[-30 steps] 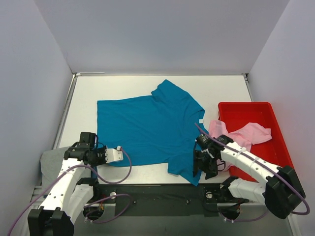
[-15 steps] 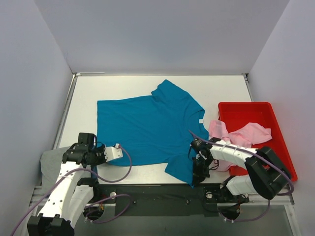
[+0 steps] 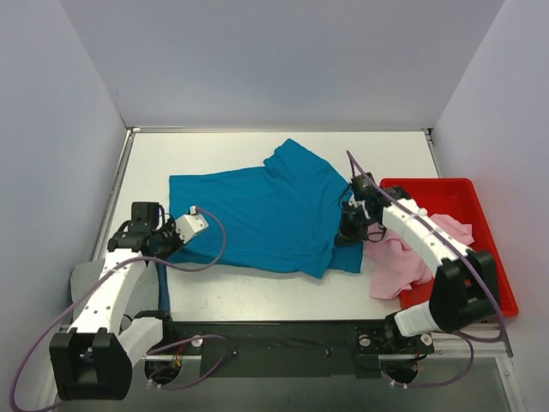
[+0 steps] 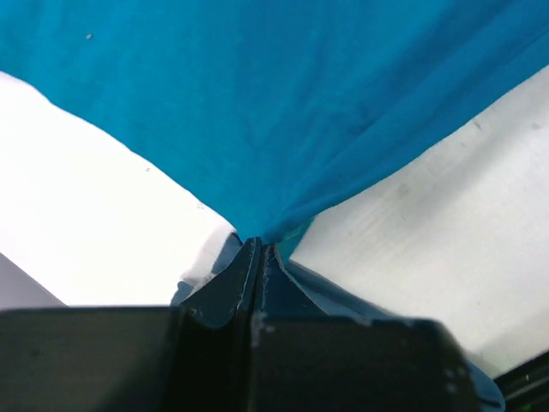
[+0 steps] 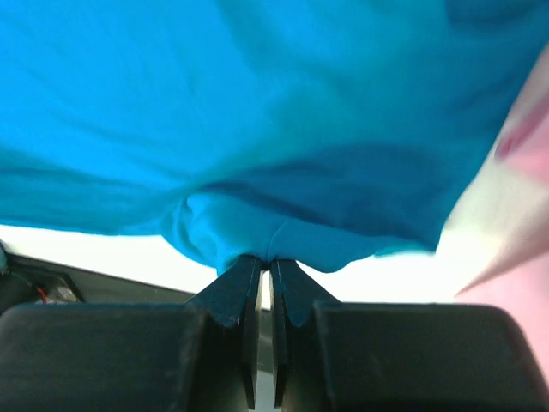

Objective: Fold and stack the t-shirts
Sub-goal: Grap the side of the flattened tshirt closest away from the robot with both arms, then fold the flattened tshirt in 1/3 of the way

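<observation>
Teal-blue t-shirt [image 3: 257, 219] lies spread across the middle of the white bench [image 3: 257, 154], its collar towards the right side and its near edge partly raised and creased. The left tool [image 3: 177, 240] is pinched tight on the near-left corner of the cloth. In the left wrist view, its 2 fingers [image 4: 236, 287] meet with the blue fabric [image 4: 257, 103] drawn to a point between them. The right tool [image 3: 349, 233] is likewise clamped on the shirt's near-right edge, which is gathered and folded inward there. The right wrist view shows a small bunch of blue cloth [image 5: 257, 103] caught at the closed tips [image 5: 266, 262].

Just beside the right tool, a pale pink t-shirt [image 3: 403, 257] hangs crumpled over the left rim of a red tray [image 3: 480, 193], part inside the tray and part on the bench. A blur of it shows in the right wrist view [image 5: 515, 292]. At the near-left corner, a light grey t-shirt [image 3: 83, 279] lies mostly hidden under the left arm.
</observation>
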Controlling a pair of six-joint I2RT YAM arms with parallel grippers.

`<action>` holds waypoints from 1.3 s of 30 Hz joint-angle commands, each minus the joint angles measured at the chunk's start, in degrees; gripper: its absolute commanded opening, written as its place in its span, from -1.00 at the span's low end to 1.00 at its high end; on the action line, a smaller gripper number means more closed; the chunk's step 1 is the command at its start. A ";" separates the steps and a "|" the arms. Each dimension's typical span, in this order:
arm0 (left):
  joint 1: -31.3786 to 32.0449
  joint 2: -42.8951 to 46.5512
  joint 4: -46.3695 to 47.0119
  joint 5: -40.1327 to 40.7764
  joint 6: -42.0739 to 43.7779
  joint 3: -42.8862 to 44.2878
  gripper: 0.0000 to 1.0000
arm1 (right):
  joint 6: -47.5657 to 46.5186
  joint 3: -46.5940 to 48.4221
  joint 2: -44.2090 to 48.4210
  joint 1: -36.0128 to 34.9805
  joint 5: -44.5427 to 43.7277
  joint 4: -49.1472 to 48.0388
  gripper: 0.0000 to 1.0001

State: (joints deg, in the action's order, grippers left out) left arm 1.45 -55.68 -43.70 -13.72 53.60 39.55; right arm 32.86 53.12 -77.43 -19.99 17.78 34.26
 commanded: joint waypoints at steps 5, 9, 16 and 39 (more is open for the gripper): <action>-3.19 -9.26 15.13 5.45 -8.43 3.69 -1.00 | -17.90 23.15 -19.93 5.39 -1.87 1.33 -1.00; -3.91 -11.55 20.67 6.42 -8.26 2.64 -1.00 | -20.73 30.28 -26.70 7.15 0.75 1.33 -1.00; -4.00 -19.10 30.42 7.47 -6.50 2.98 -1.00 | -22.49 39.07 -34.09 7.24 0.86 2.30 -1.00; -2.69 -30.89 37.55 9.31 -1.74 8.96 -0.09 | -21.61 51.90 -42.97 9.09 -5.38 8.45 -0.62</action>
State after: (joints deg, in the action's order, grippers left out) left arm -1.74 -85.76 -11.20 -6.74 51.81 45.39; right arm 10.48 100.92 -118.72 -11.11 15.14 40.25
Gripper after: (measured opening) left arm 0.244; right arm 0.027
